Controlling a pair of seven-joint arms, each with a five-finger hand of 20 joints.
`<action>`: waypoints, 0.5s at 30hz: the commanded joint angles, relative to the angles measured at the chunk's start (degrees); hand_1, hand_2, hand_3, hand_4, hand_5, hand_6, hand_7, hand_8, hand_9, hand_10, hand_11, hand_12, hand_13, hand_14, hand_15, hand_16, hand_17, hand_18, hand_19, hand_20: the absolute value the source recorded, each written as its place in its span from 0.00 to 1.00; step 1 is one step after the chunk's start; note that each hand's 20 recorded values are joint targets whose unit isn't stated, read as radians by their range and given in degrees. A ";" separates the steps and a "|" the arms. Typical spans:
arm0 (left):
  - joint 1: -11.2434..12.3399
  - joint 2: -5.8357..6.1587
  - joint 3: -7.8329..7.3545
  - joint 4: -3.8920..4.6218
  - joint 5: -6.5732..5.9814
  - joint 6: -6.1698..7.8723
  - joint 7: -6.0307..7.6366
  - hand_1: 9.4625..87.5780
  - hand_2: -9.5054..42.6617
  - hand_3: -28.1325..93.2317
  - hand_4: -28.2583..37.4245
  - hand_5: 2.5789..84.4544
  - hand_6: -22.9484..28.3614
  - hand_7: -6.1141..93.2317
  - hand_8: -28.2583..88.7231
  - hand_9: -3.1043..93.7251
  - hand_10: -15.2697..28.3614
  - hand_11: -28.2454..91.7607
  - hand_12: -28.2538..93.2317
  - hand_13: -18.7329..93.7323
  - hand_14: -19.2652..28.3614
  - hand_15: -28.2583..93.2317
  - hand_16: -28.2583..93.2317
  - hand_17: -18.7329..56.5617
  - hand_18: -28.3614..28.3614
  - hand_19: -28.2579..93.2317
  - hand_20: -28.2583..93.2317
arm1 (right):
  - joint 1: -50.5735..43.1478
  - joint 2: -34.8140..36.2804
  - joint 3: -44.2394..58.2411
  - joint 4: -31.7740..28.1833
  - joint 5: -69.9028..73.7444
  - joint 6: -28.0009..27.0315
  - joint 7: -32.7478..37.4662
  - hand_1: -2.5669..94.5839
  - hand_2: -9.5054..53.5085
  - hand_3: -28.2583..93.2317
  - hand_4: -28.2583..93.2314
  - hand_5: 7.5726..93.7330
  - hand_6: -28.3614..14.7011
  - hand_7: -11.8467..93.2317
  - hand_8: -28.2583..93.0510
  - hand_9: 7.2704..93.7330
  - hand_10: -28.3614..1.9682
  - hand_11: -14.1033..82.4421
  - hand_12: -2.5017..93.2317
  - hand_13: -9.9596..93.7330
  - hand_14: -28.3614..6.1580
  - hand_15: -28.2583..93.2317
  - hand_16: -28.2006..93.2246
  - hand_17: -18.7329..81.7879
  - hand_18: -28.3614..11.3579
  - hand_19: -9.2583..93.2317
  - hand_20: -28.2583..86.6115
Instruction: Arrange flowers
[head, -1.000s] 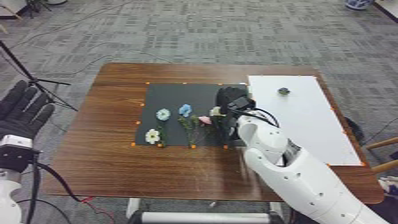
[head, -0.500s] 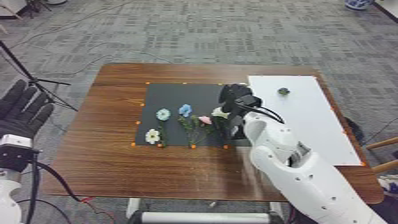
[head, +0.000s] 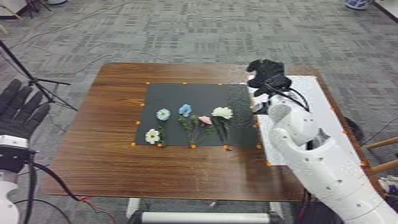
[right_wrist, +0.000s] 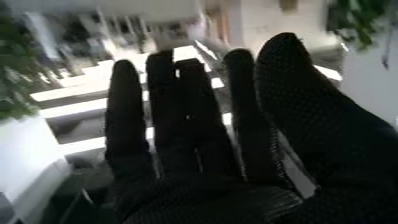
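Fingers (right_wrist: 127, 115) extend straight on the right hand (head: 269, 79).

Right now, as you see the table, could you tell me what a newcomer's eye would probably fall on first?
Probably the big white flower, bright on the right part of the black sheet, with blue and pink ones beside it. Next, the black-gloved right hand, at the far edge of the white board on the table's right side.

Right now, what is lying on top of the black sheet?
On the black sheet lie five flowers: two white, two blue, one pink. What their heads and stems cover cannot be seen.
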 joint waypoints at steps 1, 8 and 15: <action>0.57 -0.28 0.31 -0.57 -0.42 0.09 0.89 0.19 0.51 0.81 0.00 0.41 0.57 0.11 0.19 0.36 0.59 0.30 0.32 0.35 0.65 0.36 0.20 0.21 0.68 0.38 0.31 | 6.80 -0.19 -1.12 9.28 2.00 -3.27 3.07 0.49 0.00 0.93 0.00 0.46 0.52 0.26 0.14 0.42 0.33 0.24 0.17 0.38 0.35 0.49 0.29 0.36 0.23 0.63 0.37; -0.08 -0.13 0.82 -0.58 -0.65 0.49 0.68 0.19 0.51 0.81 0.00 0.41 0.57 0.11 0.19 0.36 0.59 0.31 0.32 0.36 0.65 0.36 0.20 0.21 0.68 0.38 0.31 | 8.45 0.80 -1.72 14.13 1.56 -6.84 4.84 0.49 0.00 0.94 0.00 0.39 0.48 0.24 0.14 0.32 0.30 0.23 0.15 0.30 0.33 0.48 0.23 0.33 0.24 0.62 0.34; 0.16 0.00 0.52 -0.35 -0.21 0.09 0.30 0.19 0.50 0.81 0.00 0.39 0.57 0.11 0.19 0.36 0.59 0.31 0.32 0.36 0.65 0.36 0.20 0.21 0.68 0.38 0.31 | 8.79 1.51 -0.93 16.60 3.81 -13.24 7.25 0.51 0.00 0.93 0.00 0.38 0.47 0.24 0.14 0.31 0.31 0.23 0.14 0.31 0.36 0.49 0.22 0.34 0.23 0.63 0.34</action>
